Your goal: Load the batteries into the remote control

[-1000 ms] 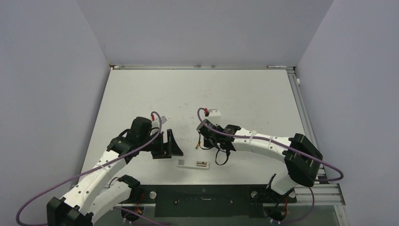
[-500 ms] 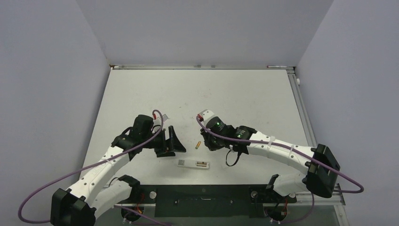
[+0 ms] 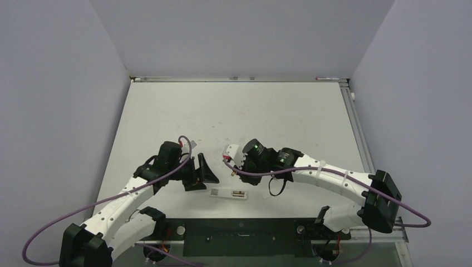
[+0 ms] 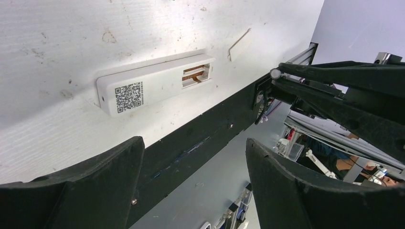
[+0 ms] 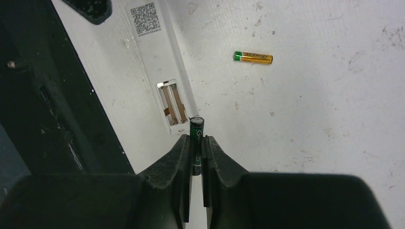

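The white remote control (image 3: 229, 193) lies near the table's front edge with its battery recess (image 5: 172, 102) facing up and a QR label at its left end. It also shows in the left wrist view (image 4: 153, 86) and the right wrist view (image 5: 160, 71). My right gripper (image 5: 197, 140) is shut on the dark battery (image 5: 197, 130), whose tip is in the air, well above the table and the remote. In the top view the right gripper (image 3: 243, 179) is mostly hidden under its wrist. The gold-orange battery (image 5: 253, 57) lies loose on the table behind the remote (image 3: 231, 173). My left gripper (image 3: 201, 177) is open and empty, just behind the remote's left end (image 4: 193, 143).
The black front strip of the table (image 3: 239, 236) runs just in front of the remote. A metal rail (image 3: 356, 122) lines the right edge. The table is a scuffed white surface (image 3: 239, 111) with grey walls around it.
My right wrist has swung nearer, bringing the dark battery toward the remote's recess end. My left gripper has barely moved. The remote and the gold-orange battery have not moved.
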